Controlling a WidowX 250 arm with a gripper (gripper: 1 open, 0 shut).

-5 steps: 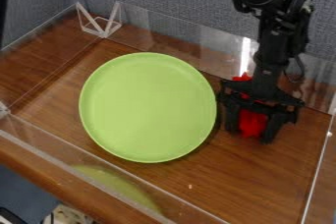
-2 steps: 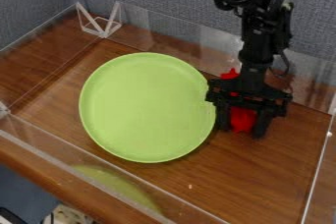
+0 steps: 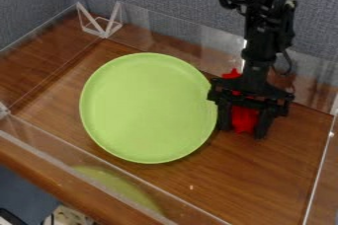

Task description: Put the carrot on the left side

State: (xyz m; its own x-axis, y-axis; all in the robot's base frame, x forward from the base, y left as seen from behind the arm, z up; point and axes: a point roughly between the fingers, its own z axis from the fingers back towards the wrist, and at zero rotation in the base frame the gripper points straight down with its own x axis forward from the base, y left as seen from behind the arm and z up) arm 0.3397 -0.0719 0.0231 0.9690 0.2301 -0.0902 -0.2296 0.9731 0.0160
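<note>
Near the right edge of the wooden tabletop, your gripper points straight down with its black fingers closed narrowly on the carrot, whose red body shows between them and just above. The gripper sits low, at or just over the wood; you cannot tell whether the carrot touches it. The green plate lies mid-table, its right rim just beside the gripper.

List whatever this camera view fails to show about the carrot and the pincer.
- Carrot: mostly hidden behind the black pincer; its full length and whether it rests on the table cannot be told.
- Pincer grip: contact with the carrot is hidden by its own frame.
- Arm: cut off by the top edge.
</note>
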